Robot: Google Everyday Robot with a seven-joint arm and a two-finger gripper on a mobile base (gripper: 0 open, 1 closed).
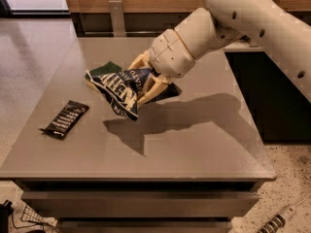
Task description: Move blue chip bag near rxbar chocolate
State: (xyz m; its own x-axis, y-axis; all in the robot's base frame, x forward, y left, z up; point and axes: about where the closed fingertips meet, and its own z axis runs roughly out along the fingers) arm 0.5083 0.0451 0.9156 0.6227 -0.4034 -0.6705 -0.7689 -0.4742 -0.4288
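Gripper (142,81) was over the table (204,144), left of centre, and clamped on the blue chip bag (118,88). Cream fingers (151,87) pinched the bag's right end, one above and one below. The bag was crumpled, with its white lettering facing the camera and its lower tip pointing down toward the near-left. It was held clear of the grey top, and its shadow (127,132) fell on the near side. Rxbar chocolate (64,119) lay flat near the left edge, angled, text side up. It was well apart from the bag, with bare tabletop between them. A sponge (104,69) sat just behind the bag on the far side, mostly covered, with only its green top and a sliver of yellow edge showing. Arm (252,18) extended from the far right.
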